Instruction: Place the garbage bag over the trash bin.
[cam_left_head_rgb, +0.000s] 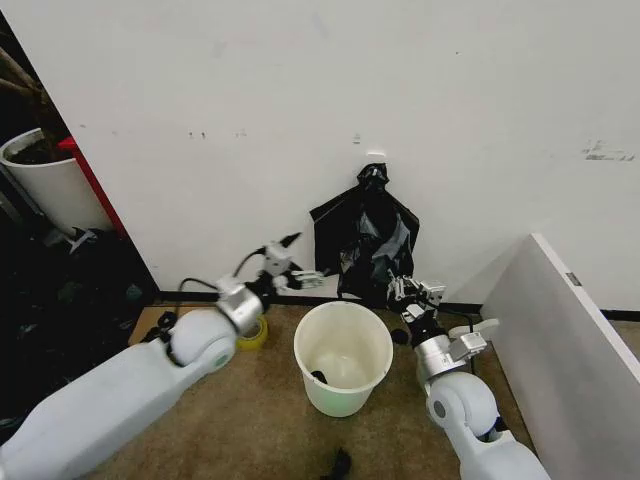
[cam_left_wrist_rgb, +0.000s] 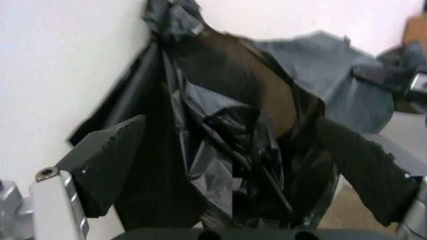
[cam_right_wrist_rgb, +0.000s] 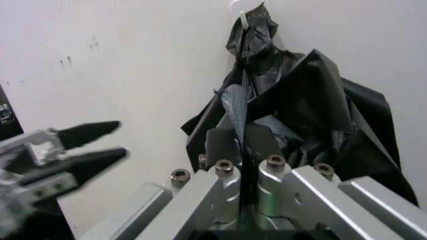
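Nearest to us in the head view is the trash bin, a round white bucket standing upright on the brown floor, with a small dark scrap lying inside it. Behind the trash bin, against the white wall, hangs the garbage bag — black, crinkled, gathered at its top and spreading loosely downward. Our left hand reaches in beside the trash bin's rim, just short of the bag; in the left wrist view its dark fingers stand spread wide with the bag's folds between them, nothing clasped. Our right hand sits just behind the trash bin, at the bag's lower edge — its fingers are pressed together on a fold of the garbage bag.
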